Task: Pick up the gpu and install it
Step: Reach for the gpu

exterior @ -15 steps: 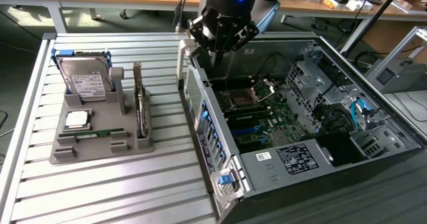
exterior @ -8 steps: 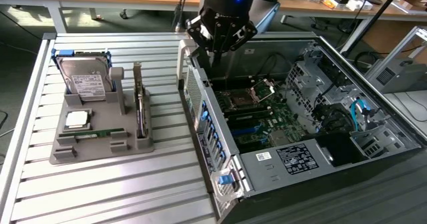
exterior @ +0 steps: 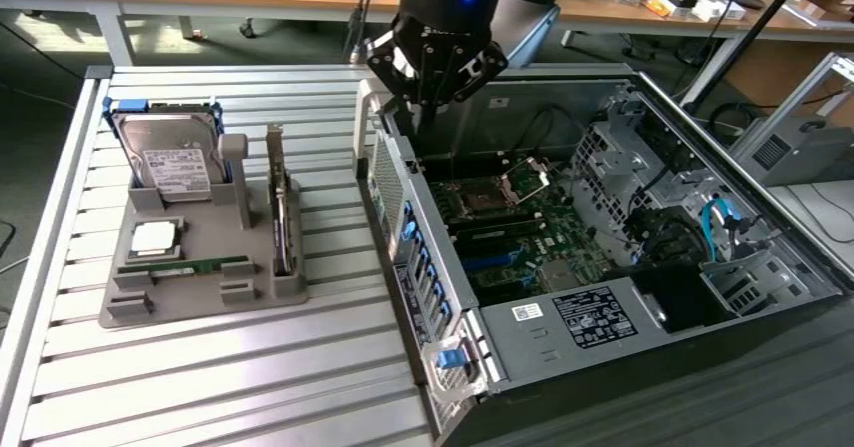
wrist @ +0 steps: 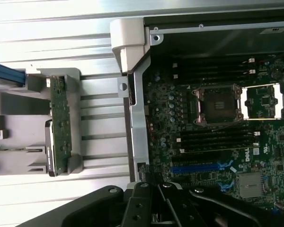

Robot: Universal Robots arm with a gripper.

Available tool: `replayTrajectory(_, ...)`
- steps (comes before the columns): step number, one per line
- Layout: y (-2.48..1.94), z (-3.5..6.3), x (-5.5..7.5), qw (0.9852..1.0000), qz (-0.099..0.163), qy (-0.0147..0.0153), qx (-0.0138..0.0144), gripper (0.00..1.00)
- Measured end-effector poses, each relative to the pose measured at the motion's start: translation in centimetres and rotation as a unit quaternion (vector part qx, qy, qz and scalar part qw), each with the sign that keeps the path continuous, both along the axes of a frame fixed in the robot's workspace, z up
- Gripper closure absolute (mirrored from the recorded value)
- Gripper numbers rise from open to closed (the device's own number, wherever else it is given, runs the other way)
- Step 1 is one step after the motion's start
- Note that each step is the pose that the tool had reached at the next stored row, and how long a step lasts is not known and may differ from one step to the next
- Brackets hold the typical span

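The gpu (exterior: 280,212) stands on its long edge in a slot of the grey holder (exterior: 200,302) on the slatted table, its silvery bracket at the far end. In the wrist view the gpu (wrist: 60,125) appears as a thin green-edged card in that holder. My gripper (exterior: 427,102) hangs above the rear wall of the open computer case (exterior: 441,362), to the exterior view's right of the gpu and well apart from it. My black fingers (wrist: 146,196) are shut together with nothing between them, over the case's edge near a blue card slot (wrist: 199,168).
The holder also carries a hard drive (exterior: 167,157), a processor chip (exterior: 154,237) and a green memory stick (exterior: 187,265). Inside the case lie the motherboard (exterior: 534,242), its open processor socket (wrist: 217,104), cables and a drive cage (exterior: 641,157). Desks stand behind.
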State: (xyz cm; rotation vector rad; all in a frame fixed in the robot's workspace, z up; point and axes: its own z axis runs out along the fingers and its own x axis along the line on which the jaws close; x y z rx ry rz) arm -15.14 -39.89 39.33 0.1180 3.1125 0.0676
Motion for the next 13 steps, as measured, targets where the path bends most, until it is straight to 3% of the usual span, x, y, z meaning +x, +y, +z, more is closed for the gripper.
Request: replayTrajectory(13, 0.00, 0.00, -1.3, 1.0000, 0.000, 0.0000, 0.0000, 0.89)
